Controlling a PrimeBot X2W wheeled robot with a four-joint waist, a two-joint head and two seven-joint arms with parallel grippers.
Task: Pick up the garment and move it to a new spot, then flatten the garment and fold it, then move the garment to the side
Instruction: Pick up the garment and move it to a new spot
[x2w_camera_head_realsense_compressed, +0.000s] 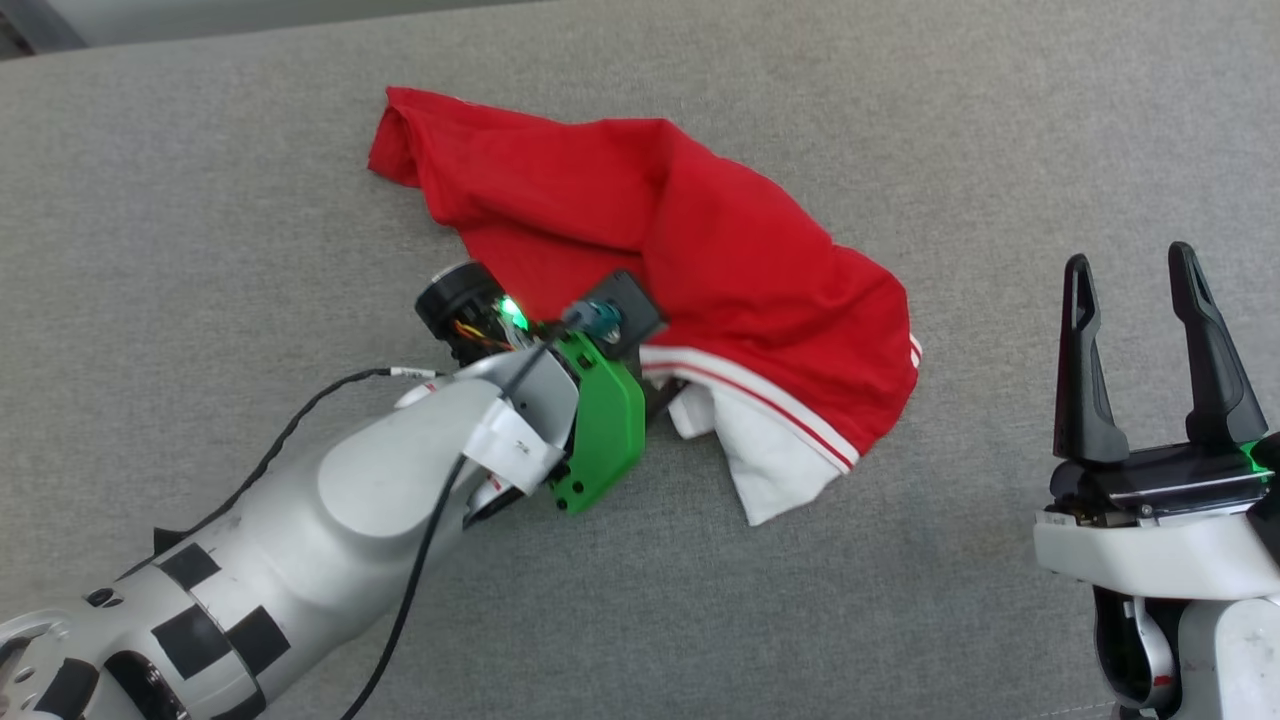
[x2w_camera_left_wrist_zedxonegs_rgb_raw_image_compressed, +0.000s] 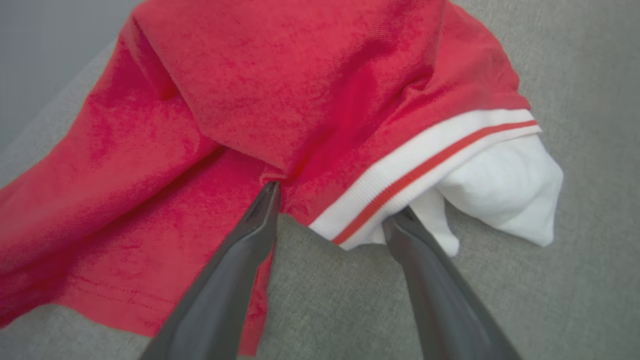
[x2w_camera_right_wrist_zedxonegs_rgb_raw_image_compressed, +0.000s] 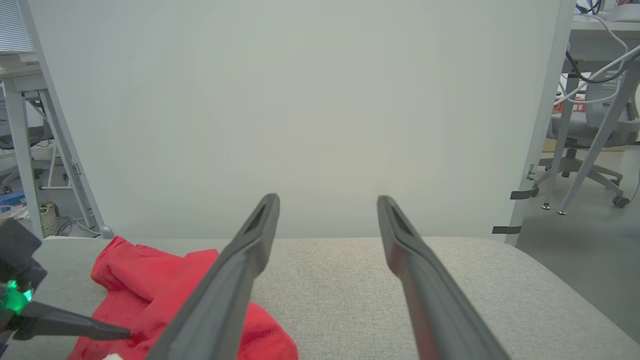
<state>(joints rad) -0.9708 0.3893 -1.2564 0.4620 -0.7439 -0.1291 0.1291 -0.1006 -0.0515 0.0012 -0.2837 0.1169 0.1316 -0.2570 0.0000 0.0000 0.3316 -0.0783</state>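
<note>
Lying crumpled on the grey cushion (x2w_camera_head_realsense_compressed: 200, 150), the red garment (x2w_camera_head_realsense_compressed: 720, 230) is touched at its striped trim by the spread left gripper (x2w_camera_left_wrist_zedxonegs_rgb_raw_image_compressed: 339, 200); the right gripper (x2w_camera_head_realsense_compressed: 1130, 256) is held spread, well apart from it.

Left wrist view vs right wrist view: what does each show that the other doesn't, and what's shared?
Left wrist: the striped trim and white sleeve. Right wrist: the open right claw, a white panel, an office chair. Both: the red garment on the grey surface, with the open left claw at its edge.
</note>
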